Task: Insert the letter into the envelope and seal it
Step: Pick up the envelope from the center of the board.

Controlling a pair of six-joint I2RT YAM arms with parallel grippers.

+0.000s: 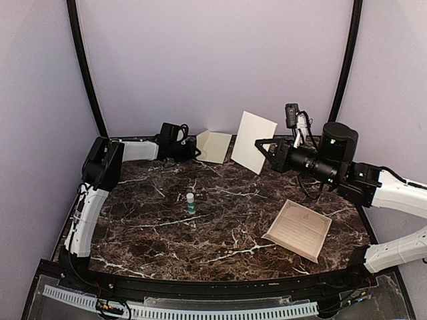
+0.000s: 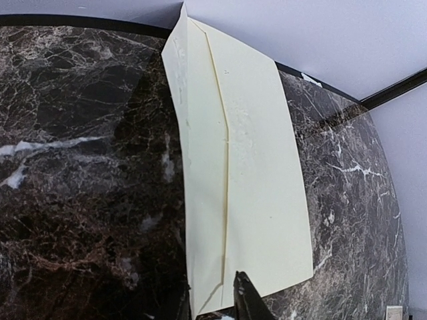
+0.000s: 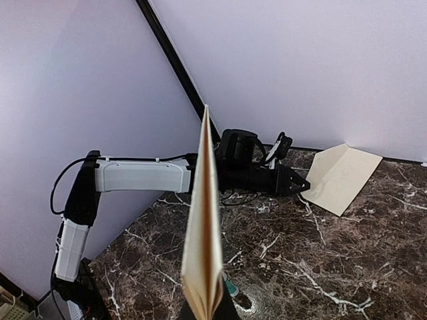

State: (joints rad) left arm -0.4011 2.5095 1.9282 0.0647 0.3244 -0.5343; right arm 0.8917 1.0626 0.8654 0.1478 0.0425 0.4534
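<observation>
Dark marble table (image 1: 167, 240), lilac walls. Left gripper (image 1: 193, 151) is at the back, 2 fingers set narrow around the near edge of the envelope (image 1: 215, 147); cannot tell if it is pinched. An upright cream sheet (image 1: 253, 141) is clamped in the fully closed right gripper (image 1: 265, 151). A shallow tray lies flat front right, untouched. Best grip is probably 1 panel only, flap left free so the pocket can open without creasing.
</observation>
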